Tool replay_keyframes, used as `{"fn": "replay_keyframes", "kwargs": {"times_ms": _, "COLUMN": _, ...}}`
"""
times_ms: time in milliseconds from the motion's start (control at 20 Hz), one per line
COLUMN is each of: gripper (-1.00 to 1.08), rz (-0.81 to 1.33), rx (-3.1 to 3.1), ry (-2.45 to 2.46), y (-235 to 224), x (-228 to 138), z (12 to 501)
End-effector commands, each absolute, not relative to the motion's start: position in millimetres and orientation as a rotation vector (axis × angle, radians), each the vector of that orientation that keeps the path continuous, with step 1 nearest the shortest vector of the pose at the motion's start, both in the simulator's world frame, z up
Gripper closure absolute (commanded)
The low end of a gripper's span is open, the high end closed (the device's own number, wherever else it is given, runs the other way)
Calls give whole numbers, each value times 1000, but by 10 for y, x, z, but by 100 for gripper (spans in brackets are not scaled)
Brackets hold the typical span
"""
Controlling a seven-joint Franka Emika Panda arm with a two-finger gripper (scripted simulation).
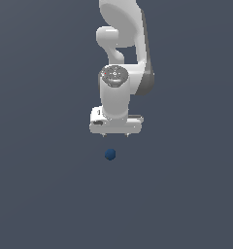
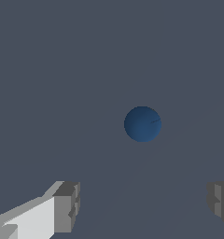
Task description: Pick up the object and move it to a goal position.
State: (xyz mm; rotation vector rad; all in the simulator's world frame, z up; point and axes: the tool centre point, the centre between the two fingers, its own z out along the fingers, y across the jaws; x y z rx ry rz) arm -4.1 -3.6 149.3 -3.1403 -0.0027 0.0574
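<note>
End effector spread wide, clear of ball.

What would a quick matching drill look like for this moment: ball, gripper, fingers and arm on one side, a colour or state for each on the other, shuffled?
Column 1:
1. ball
2. gripper
3. fingers
4. arm

Column 2:
A. open, holding nothing
B. white, rising out of the top of the exterior view
C. dark blue, lying free, untouched
D. grey pads, spread wide apart

Pairs: 1-C, 2-A, 3-D, 4-B
</note>
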Motion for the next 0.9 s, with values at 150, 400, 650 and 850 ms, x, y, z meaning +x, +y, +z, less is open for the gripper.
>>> {"fn": "replay_keyframes", "kwargs": {"times_ms": 150, "gripper": -92, "rz": 45, "rx": -3139, "ry": -22, "y": 4, "x": -20, "z": 1520}}
{"fn": "replay_keyframes", "kwargs": {"times_ms": 400, "gripper": -92, "rz": -10, "rx": -3131, "ry": -102, "y": 189, "x": 71, "z": 1650}}
{"fn": "replay_keyframes", "kwargs": {"times_ms": 650, "gripper": -92, "rz": -17, "rx": -3130, "ry": -110, "y": 212, "x": 81, "z": 1667}}
{"fn": "replay_keyframes", "kwargs": {"times_ms": 850, "gripper": -92, "rz": -16, "rx": -3130, "ry": -136, "y": 193, "x": 92, "z": 1637}}
